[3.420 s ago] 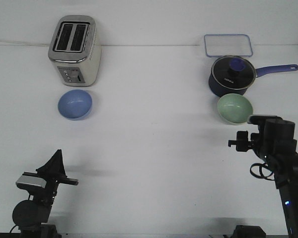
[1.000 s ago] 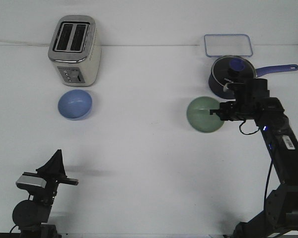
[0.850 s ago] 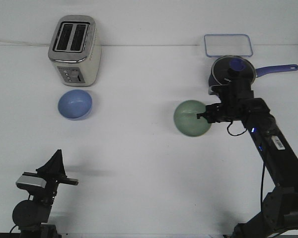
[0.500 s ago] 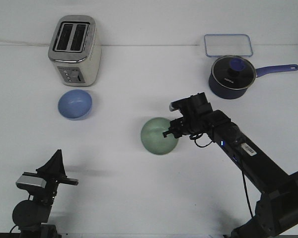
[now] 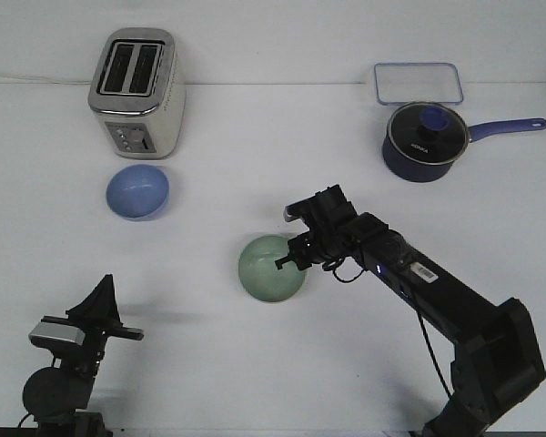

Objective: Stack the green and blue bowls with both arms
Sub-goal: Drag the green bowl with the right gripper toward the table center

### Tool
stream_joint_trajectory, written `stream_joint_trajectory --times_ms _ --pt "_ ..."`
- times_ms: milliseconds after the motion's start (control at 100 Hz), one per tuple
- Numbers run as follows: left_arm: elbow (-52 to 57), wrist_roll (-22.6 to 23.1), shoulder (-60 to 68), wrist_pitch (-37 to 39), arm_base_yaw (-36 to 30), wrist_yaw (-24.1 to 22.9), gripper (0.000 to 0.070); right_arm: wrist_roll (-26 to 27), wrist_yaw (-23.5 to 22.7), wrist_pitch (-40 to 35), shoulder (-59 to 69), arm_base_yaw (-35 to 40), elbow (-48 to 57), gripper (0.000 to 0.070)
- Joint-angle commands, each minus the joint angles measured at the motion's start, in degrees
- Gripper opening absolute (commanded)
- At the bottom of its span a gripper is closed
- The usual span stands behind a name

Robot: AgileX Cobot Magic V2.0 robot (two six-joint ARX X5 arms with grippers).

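Note:
The pale green bowl (image 5: 270,268) is near the middle of the table, held by its right rim in my right gripper (image 5: 289,260), which is shut on it. The right arm (image 5: 409,273) reaches in from the lower right. The periwinkle blue bowl (image 5: 137,191) sits upright at the left, just in front of the toaster. My left gripper (image 5: 100,305) is at the lower left, far from both bowls, and looks shut and empty.
A silver toaster (image 5: 136,93) stands at the back left. A dark navy saucepan with a glass lid (image 5: 423,138) and a clear rectangular lid (image 5: 418,83) are at the back right.
My right arm reached the green bowl beside the saucepan, took hold of it, and carried it left and toward the front to mid-table. The left arm and blue bowl have not moved.

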Motion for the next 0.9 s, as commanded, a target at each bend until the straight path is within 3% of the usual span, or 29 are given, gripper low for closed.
stream_joint_trajectory --times_ms 0,440,490,620,670,770,890 --pt "-1.1 0.1 -0.1 0.6 0.1 0.0 0.0010 0.8 -0.1 0.3 2.4 0.4 0.5 0.0000" --pt "-1.1 0.1 -0.1 0.6 0.1 0.0 0.0010 0.8 0.0 0.6 3.5 0.4 0.5 0.0007" --pt "-1.1 0.1 -0.1 0.6 0.1 0.0 0.0010 0.8 -0.1 0.6 3.5 0.4 0.5 0.0061" --pt "-1.1 0.1 -0.1 0.6 0.1 0.0 0.0010 1.1 -0.7 0.6 3.5 0.4 0.5 0.0357" --pt "-1.1 0.1 -0.1 0.6 0.1 0.0 0.0010 1.2 -0.7 0.6 3.5 0.4 0.5 0.0430" --pt "-1.1 0.1 -0.1 0.6 0.1 0.0 0.0010 1.2 -0.7 0.6 3.4 0.3 0.6 0.0485" --pt "-1.1 0.1 -0.1 0.6 0.1 0.0 0.0010 1.2 -1.0 0.2 3.1 0.0 0.8 0.0487"
